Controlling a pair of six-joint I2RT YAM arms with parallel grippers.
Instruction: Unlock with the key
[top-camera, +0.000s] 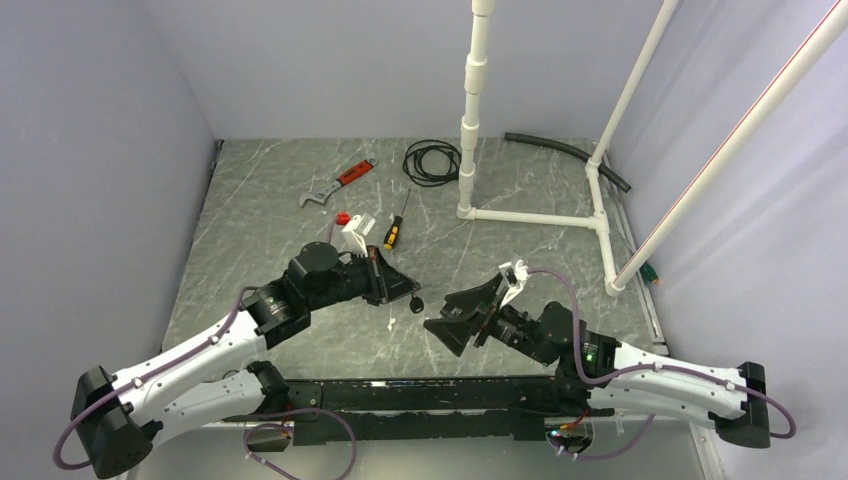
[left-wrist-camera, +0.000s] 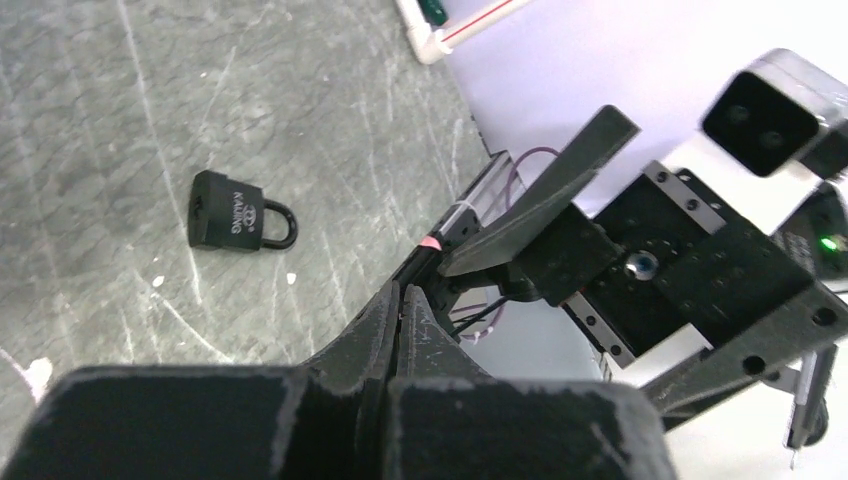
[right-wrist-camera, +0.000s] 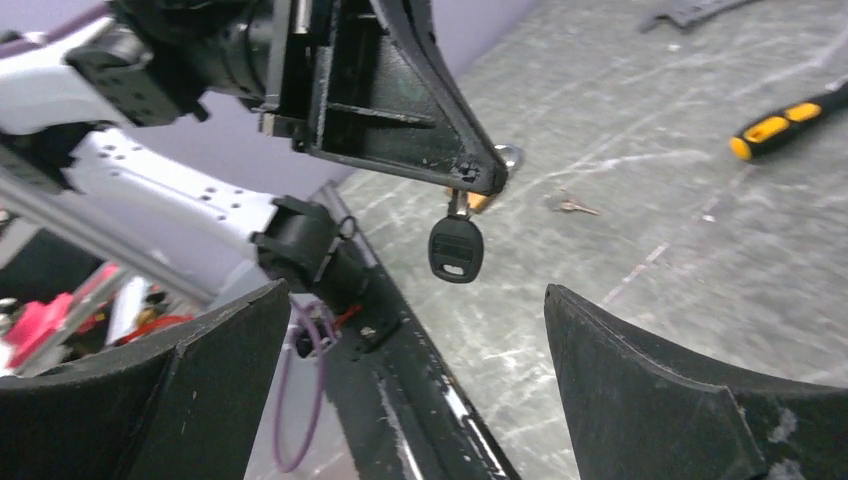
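Showing the left gripper pinched shut on the key, which hangs vertically below its fingertips, just ahead of the empty, wide-spread right gripper; the padlock lies apart on the table.

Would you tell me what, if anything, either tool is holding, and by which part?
The left tool pinches the key by its metal blade, black head hanging down; the right tool is open and empty.

arms: white shells, black joints | cables: purple | jaws: black, seemingly scuffed
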